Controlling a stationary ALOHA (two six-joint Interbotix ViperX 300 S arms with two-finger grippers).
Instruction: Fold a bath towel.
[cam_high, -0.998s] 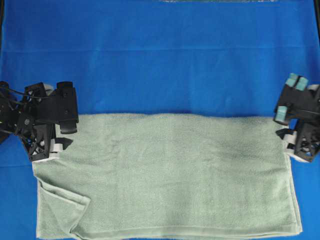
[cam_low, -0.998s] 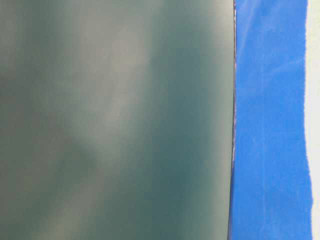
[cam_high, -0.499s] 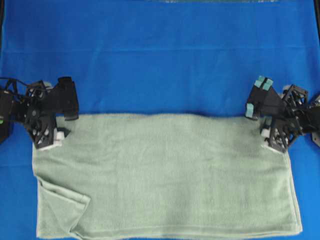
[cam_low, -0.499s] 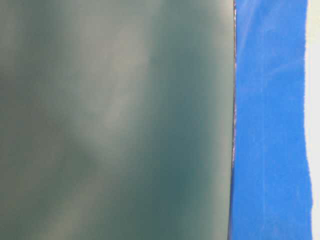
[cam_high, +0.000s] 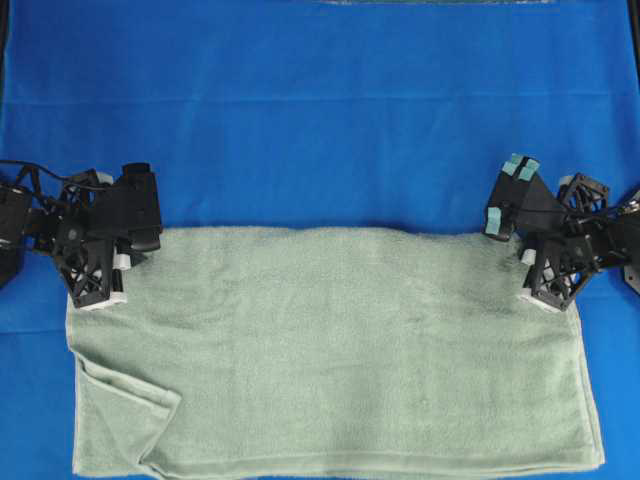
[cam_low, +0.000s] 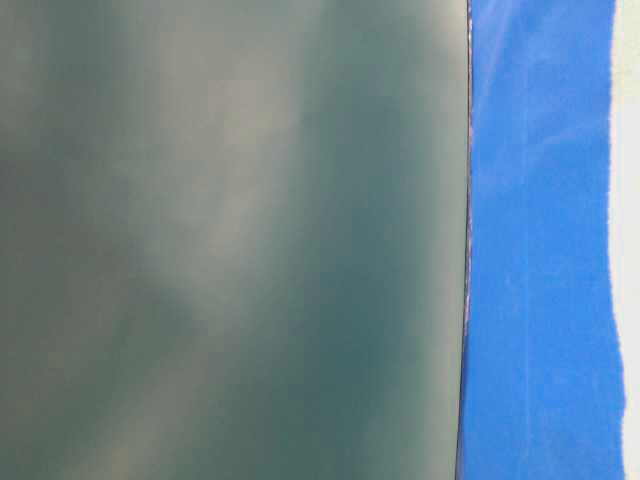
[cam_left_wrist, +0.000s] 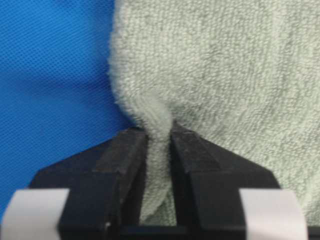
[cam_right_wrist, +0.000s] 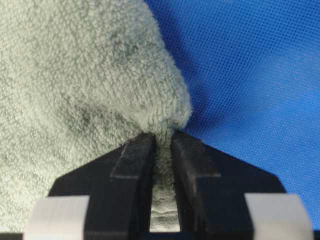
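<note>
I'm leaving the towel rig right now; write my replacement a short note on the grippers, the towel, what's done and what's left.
Left gripper: shut on the bath towel's far-left corner.
Right gripper: shut on its far-right corner.
The towel lies flat on the blue table covering, its near-left corner flipped over.
Done: both far corners pinched.
Left: the fold itself, probably by carrying those corners to the near edge.

The left gripper (cam_left_wrist: 159, 150) is pinching a fold of the bath towel (cam_high: 340, 350) between nearly closed jaws, its arm reaching in from the left edge — the right gripper (cam_right_wrist: 162, 152) is clamping the opposite corner likewise, its arm entering from the right.
</note>
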